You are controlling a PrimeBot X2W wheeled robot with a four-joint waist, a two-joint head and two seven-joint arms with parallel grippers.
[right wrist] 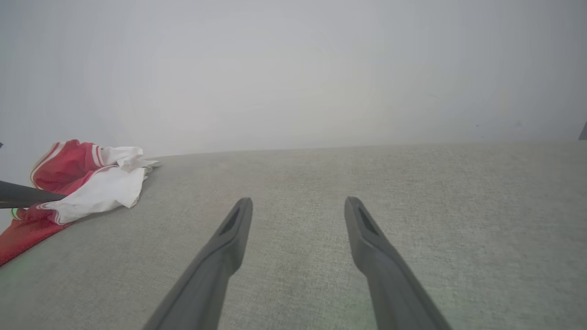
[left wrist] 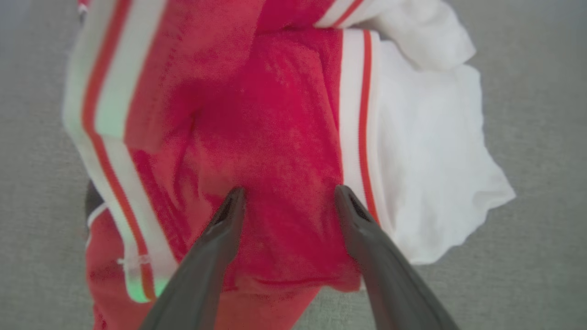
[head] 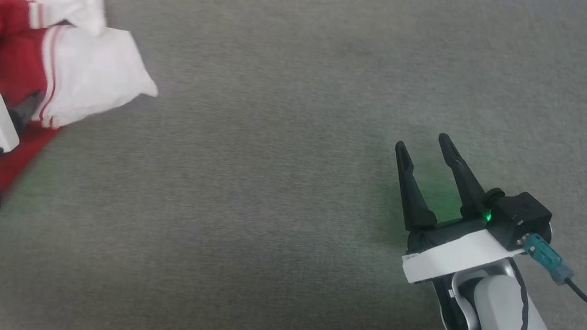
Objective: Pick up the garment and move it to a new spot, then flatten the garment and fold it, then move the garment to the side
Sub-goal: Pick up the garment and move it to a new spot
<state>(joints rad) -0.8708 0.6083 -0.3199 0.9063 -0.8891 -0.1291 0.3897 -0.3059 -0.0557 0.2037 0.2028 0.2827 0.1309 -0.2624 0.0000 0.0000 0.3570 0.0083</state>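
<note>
STEP: pick-up, judged | LEFT TOOL (left wrist: 289, 195): released, jaws wide, tips over a red fold of the crumpled garment (left wrist: 275, 114) directly ahead, apparently set to pinch | RIGHT TOOL (head: 422, 142): released, empty, above bare grey cloth surface (head: 291, 186), garment well off to its left, likely on standby

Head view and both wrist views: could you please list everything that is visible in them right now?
garment: one, red with white sleeves and red-striped white trim, crumpled at the far left of the surface
surface: one, grey, cloth-like, under everything
wall: one, pale, behind the surface in the right wrist view
connector: one, teal, plugged in at the right wrist
left gripper: one, dark fingers, open, pointed at the garment's red body; contact cannot be told
right gripper: one, dark fingers, open, over bare surface at the lower right, apart from the garment
</note>
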